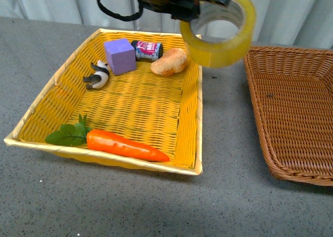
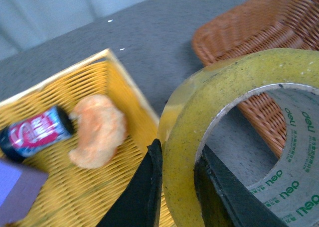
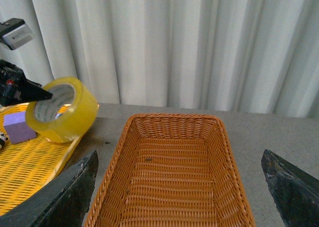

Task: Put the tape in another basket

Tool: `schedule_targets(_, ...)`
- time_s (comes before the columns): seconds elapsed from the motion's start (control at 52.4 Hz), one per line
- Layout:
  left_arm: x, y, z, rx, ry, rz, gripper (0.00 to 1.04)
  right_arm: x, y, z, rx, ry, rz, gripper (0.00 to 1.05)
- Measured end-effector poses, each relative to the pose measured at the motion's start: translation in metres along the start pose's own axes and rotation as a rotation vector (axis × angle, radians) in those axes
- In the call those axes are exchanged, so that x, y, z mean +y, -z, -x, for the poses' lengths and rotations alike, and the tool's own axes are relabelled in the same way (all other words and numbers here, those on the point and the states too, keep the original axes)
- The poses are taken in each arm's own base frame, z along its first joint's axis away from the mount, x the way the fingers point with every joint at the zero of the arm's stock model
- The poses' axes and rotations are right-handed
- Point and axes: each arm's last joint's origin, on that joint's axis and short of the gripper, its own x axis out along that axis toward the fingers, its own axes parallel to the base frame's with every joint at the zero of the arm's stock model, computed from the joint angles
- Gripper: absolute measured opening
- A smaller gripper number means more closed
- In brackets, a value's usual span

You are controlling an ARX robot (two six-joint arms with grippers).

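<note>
One tape [image 1: 217, 52] over yellow basket [image 1: 200, 117] rim

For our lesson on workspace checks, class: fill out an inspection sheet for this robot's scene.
Surface: grey speckled table.
Job's things: tape in the air over the yellow basket, at its far right corner; brown basket beside it, nearly empty.
Clutter: purple cube, small can, bread piece, black-and-white toy, carrot, all in the yellow basket.
Grippers: left gripper shut on the tape's wall; right gripper open, holding nothing.
Cables: black loop by the left arm.
Surroundings: pale curtain behind.
</note>
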Motion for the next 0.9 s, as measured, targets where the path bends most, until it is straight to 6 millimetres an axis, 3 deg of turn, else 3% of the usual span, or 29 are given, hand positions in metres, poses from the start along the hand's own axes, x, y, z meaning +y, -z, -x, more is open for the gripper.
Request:
schedule_targets(0.172, -0.028, -0.001, -0.003, -0.005, 0.170, -0.268, 0.16, 0.000, 0.000, 0.000, 0.000, 0.000, 0.000, 0.96)
schedule_targets(0.363, -0.033, -0.002, -0.011, 0.012, 0.234, -0.492, 0.16, 0.000, 0.000, 0.000, 0.000, -0.001, 0.000, 0.96)
schedule_targets(0.592, -0.036, -0.022, -0.021, -0.016, 0.281, -0.626, 0.16, 0.000, 0.000, 0.000, 0.000, 0.000, 0.000, 0.96)
schedule_targets(0.897, -0.042, -0.023, -0.021, -0.017, 0.313, -0.672, 0.16, 0.000, 0.000, 0.000, 0.000, 0.000, 0.000, 0.96)
